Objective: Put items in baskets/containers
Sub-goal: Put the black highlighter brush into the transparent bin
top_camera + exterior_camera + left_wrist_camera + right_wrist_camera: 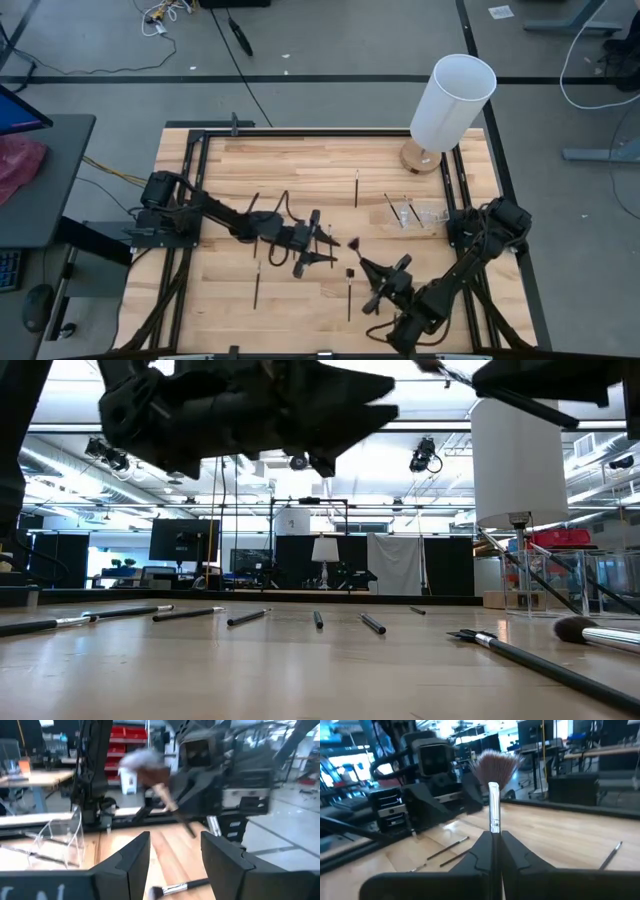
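Fan brush (493, 780) nearly level, clamped in right hand (493, 851); most other brushes (356, 187) scattered flat.

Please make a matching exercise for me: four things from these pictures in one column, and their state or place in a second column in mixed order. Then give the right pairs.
Things:
1. right tool
2. left tool
3. white cylinder
4. clear holder

States or places:
A. stands on a round wooden base at the table's far edge
B. open, holding nothing
C. shut on a fan brush
D. on the table in front of the white cylinder, two brushes leaning in it

Pairs: 1-C, 2-B, 3-A, 4-D
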